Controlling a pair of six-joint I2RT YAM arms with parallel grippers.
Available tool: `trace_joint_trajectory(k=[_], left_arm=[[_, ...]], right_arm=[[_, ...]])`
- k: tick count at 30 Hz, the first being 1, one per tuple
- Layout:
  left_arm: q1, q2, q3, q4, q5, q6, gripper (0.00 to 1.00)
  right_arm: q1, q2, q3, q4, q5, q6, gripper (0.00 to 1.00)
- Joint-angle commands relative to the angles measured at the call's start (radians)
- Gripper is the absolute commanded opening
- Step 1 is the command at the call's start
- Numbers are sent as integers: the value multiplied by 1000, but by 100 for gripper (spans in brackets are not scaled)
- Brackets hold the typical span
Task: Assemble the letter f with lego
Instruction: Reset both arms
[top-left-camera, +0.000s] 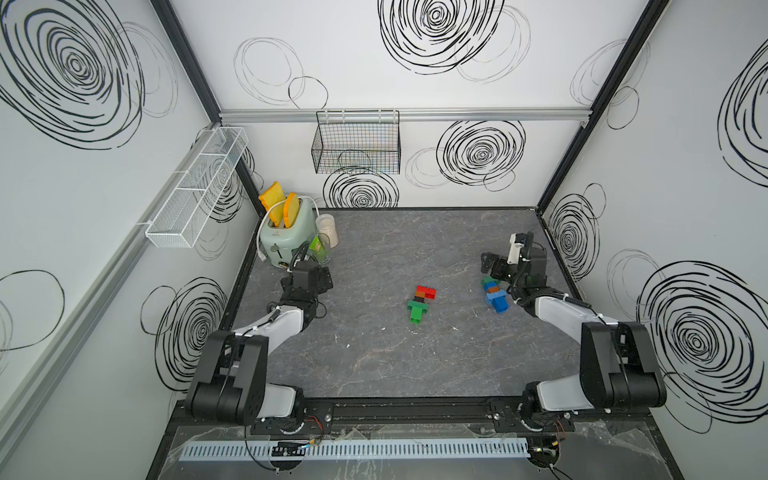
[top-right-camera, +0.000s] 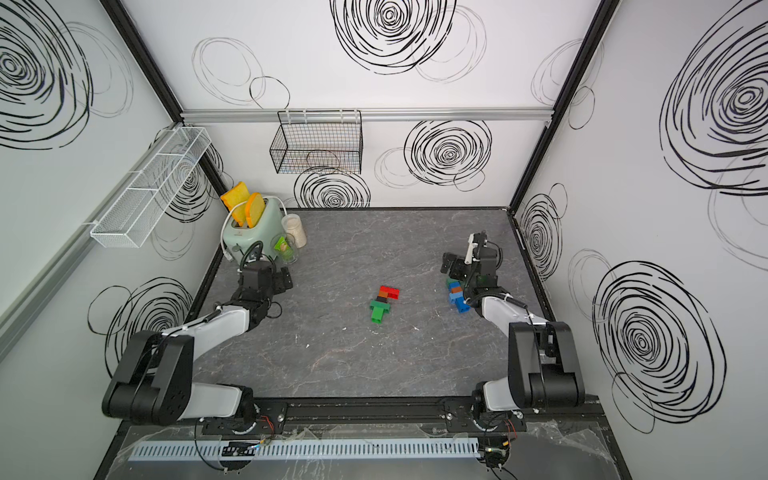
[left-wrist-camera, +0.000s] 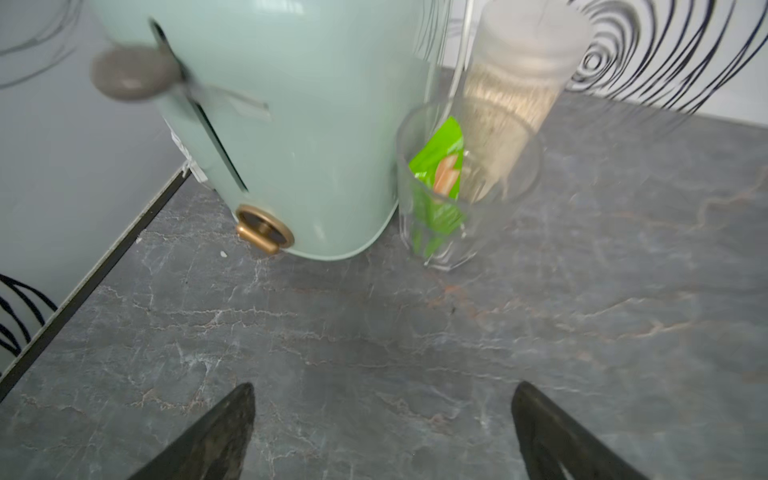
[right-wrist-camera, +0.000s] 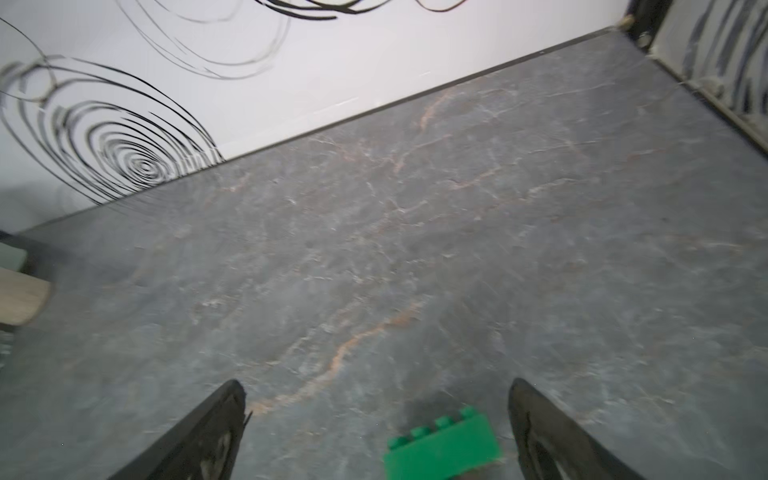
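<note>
Both your grippers are spread wide and empty, left gripper (left-wrist-camera: 384, 386) well left of the red-and-green lego stack (top-left-camera: 420, 303), right gripper (right-wrist-camera: 376, 382) over the blue-and-orange lego cluster (top-left-camera: 494, 296) to its right: between picks, I'd say, so next lower squarely and pinch.

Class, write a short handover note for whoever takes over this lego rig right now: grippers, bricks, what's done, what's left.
Left gripper: open, empty, beside the toaster, away from the bricks.
Right gripper: open, empty, by the blue-orange-green cluster; its green brick shows between the fingers, not gripped.
Done: the red, dark, orange and green bricks lie together in the middle of the table, roughly f-shaped.
Left: judge whether that f is complete; the side cluster lies apart from it.
</note>
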Motion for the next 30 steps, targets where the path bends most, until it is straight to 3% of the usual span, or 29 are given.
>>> trace_joint_trajectory(k=[1,3,5,7,9,12,13,16,18,20,22,30], left_arm=[[24,19,-44,348,7,131,98],[40,-5,-151,569,98,160,98],[39,-4,-176,608,154,179,98],[23,-3,-250,753,217,222,98],[21,63,-377,1065,119,186,98],[1,29,-331,919,83,195,98],[1,51,-346,991,83,199,98],[-1,36,-337,940,79,198,98],[-3,32,-337,931,74,199,98],[-6,37,-340,949,70,203,98],[-12,36,-337,943,62,208,98],[-11,36,-334,937,62,208,98]], right_arm=[[43,-31,-85,206,86,-273,99],[62,-16,-127,277,223,-304,99],[41,19,-190,403,253,-286,99],[14,53,-228,508,176,-319,99],[-19,45,-231,513,29,-331,99],[-121,72,-316,708,-121,-255,99],[-126,55,-336,723,-129,-257,99],[-81,133,-423,978,-41,-257,99],[-85,82,-380,804,-36,-273,99],[-71,110,-410,916,-9,-271,99],[-69,82,-389,825,-6,-278,99],[-70,94,-376,820,-7,-276,99]])
